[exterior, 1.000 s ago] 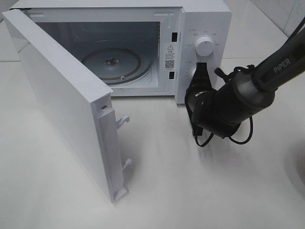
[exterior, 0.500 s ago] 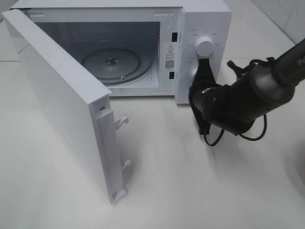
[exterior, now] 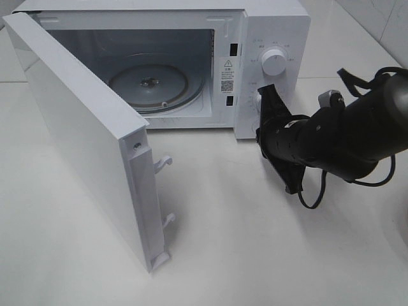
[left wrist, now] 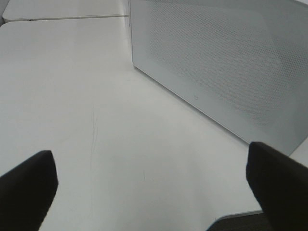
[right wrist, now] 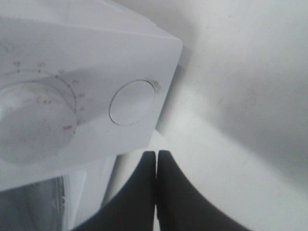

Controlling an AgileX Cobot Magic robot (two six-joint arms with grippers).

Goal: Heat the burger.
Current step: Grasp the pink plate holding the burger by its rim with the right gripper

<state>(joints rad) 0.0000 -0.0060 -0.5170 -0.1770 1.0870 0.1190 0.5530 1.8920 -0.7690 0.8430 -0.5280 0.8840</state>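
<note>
1. Burger: not in any view. The microwave (exterior: pixel 274 25) has its door (exterior: pixel 76 127) swung open, with nothing on the glass turntable (exterior: pixel 150 83).
2. Right gripper (exterior: pixel 266 90): jaws shut, empty, tips just off the panel's round button (right wrist: pixel 133 102).
3. Left gripper (left wrist: pixel 151 168): jaws wide, empty, facing the door's outer side.
4. Which way the burger lies, and which arm is nearer: cannot tell.

We look down on a glossy white worktop (exterior: pixel 268 255). A white microwave (exterior: pixel 280 32) stands directly on it at the far side. Its door (exterior: pixel 76 140) is swung wide open over the near left of the surface. A thin seam (exterior: pixel 312 78) runs across the worktop beside the microwave. In the left wrist view we make out faint scratches (left wrist: pixel 92 144) on the surface.
</note>
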